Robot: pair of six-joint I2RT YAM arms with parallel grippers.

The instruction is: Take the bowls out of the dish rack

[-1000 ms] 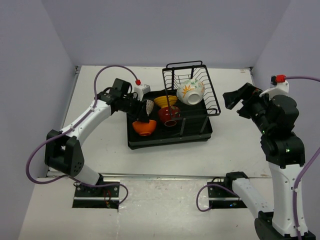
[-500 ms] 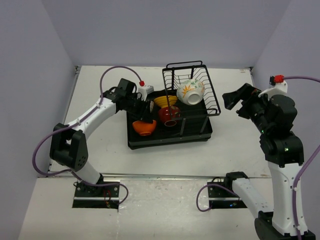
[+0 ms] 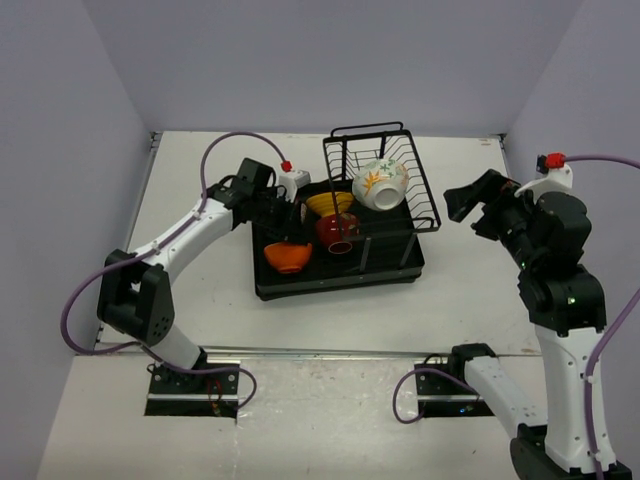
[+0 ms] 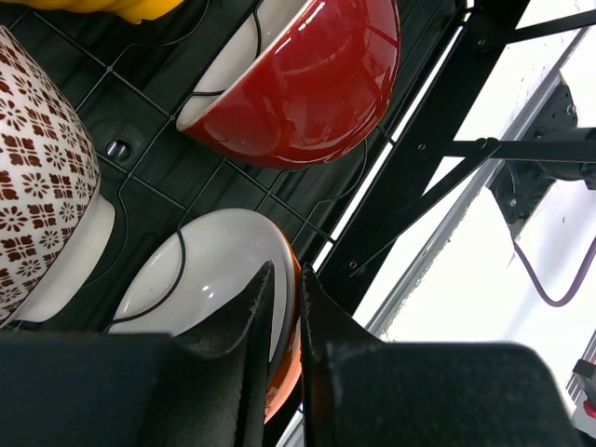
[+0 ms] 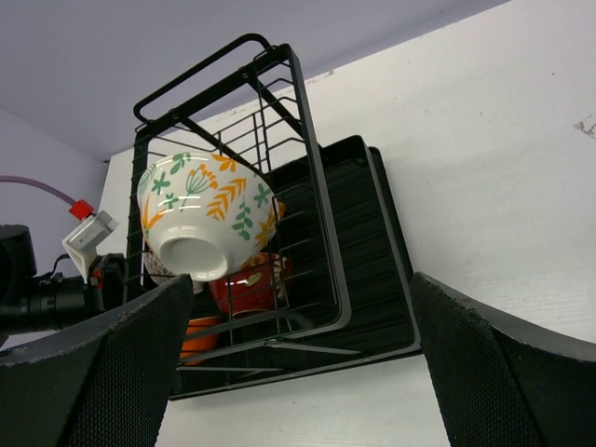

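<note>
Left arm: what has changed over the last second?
The left arm pushed slightly farther over the dish rack, and the left gripper now pinches the rim of the orange bowl, which has not lifted. The patterned bowl beside it is more hidden from above. The right gripper, open, and the red bowl, yellow bowl and flowered bowl stayed put.

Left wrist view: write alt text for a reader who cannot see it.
The left gripper pinches the rim of an orange bowl with a white inside, lying in the black dish rack. A glossy red bowl sits tilted beyond it, and a white bowl with a brown pattern to the left.
</note>
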